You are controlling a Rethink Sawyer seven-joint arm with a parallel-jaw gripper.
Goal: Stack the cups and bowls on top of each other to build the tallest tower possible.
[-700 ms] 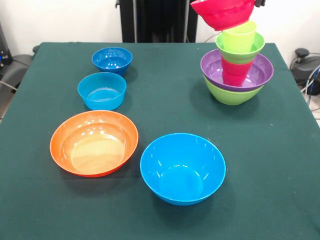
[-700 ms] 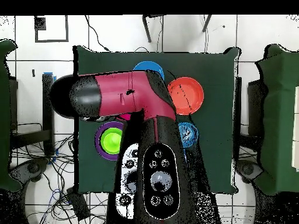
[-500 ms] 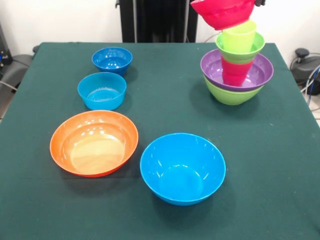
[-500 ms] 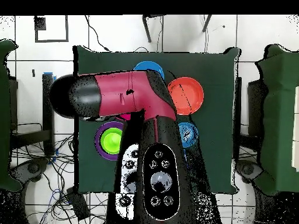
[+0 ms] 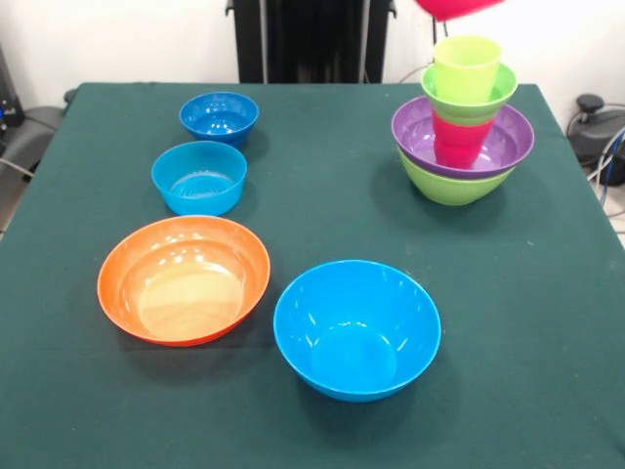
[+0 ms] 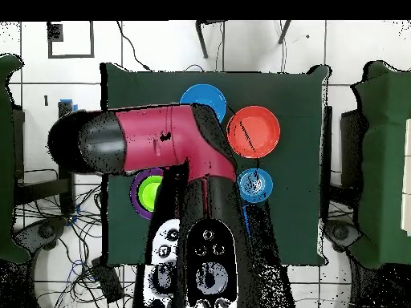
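Observation:
The tower stands at the right rear of the table in the front view: a large lime-green bowl (image 5: 451, 186), a purple bowl (image 5: 508, 142), a red cup (image 5: 459, 142), a small lime-green bowl (image 5: 471, 106) and a lime-green cup (image 5: 467, 61) on top. A small pink-red bowl (image 5: 457, 7) hangs in the air above it, cut by the top edge. The gripper itself is out of frame there, and the arm (image 6: 160, 140) covers it in the overhead view. Loose on the table are a dark blue bowl (image 5: 219, 115), a small light blue bowl (image 5: 199, 176), a large orange bowl (image 5: 183, 278) and a large light blue bowl (image 5: 356, 327).
The green table cloth (image 5: 322, 195) ends close behind and to the right of the tower. The black pedestal (image 5: 312, 39) stands at the table's far side. In the overhead view the arm hides part of the tower (image 6: 149, 192); cables lie on the floor around.
The pink-red bowl has risen from just above the lime-green cup to the top edge of the front view. The arm has shifted slightly in the overhead view. The tower has not moved.

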